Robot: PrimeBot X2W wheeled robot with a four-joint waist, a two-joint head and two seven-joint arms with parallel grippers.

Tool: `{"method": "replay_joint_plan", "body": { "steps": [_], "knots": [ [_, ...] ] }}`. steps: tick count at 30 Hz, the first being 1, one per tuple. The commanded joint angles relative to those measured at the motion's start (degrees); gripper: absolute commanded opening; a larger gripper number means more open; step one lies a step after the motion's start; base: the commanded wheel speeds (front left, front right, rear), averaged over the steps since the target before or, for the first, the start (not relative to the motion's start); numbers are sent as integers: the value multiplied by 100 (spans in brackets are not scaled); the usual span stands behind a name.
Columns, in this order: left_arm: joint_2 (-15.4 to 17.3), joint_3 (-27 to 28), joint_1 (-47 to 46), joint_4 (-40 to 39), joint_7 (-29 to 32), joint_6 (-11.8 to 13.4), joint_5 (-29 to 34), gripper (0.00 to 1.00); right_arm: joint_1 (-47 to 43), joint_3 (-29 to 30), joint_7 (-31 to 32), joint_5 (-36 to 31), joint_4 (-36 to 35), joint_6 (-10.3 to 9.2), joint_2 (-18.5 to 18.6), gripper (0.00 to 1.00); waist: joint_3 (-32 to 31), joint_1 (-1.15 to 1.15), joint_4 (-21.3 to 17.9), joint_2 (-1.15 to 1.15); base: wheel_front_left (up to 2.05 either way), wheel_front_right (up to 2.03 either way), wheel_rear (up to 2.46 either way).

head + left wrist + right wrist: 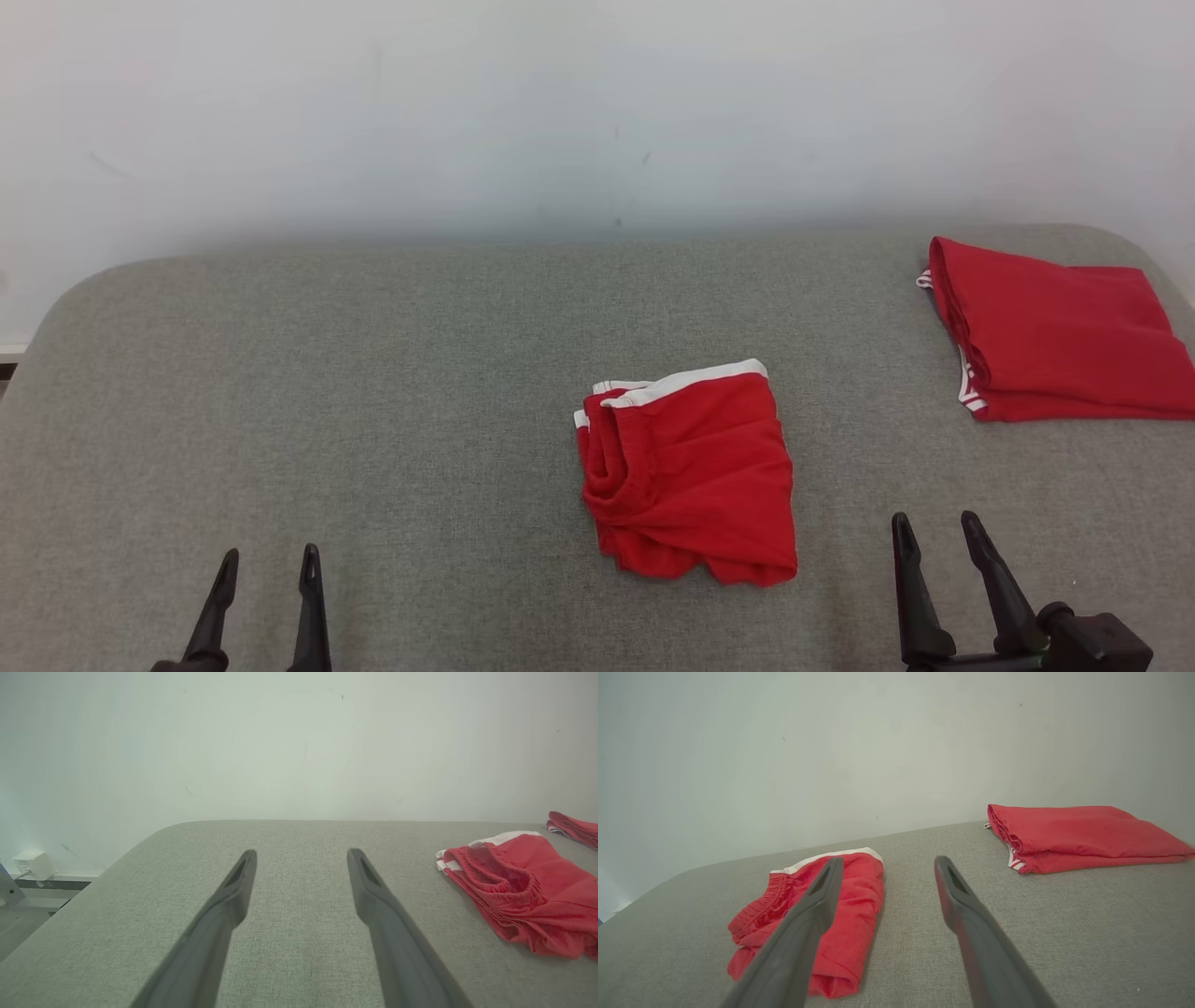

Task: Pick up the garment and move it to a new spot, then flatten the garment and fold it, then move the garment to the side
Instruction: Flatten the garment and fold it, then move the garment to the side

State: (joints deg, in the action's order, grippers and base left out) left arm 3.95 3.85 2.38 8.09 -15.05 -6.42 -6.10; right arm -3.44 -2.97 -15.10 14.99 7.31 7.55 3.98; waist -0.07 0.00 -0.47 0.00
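Garment (691,476): folded red shorts lying flat on the grey worktop (373,392), between the two claws. It sits ahead of and inboard of the right claw (934,517), nearer to it than to the left claw (269,553), and touches neither.

Orientation: the folded bundle is nearly square. Its slightly longer side appears to run away from the claws, with the white-trimmed edge at the far end and the gathered waistband facing the left claw.

Claws: both spread wide, holding nothing, over bare worktop.

Second red garment (1055,336): folded, further ahead of the right claw on its outboard side.
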Motion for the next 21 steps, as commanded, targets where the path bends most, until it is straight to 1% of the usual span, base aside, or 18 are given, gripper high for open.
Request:
{"method": "replay_joint_plan", "body": {
  "steps": [1,12,21],
  "knots": [
    [36,-3,75,24,-15,28,48,100,-9,1,-3,-43,41,-13,-8,100,-3,0,10,0,0,0,0],
    [67,-82,66,113,-15,88,42,100,85,-16,66,-126,239,-13,47,100,-25,0,40,0,0,0,0],
    [96,-132,51,141,4,137,8,100,85,11,101,-201,266,-13,15,100,-23,0,45,0,0,0,0]
  ]
}}
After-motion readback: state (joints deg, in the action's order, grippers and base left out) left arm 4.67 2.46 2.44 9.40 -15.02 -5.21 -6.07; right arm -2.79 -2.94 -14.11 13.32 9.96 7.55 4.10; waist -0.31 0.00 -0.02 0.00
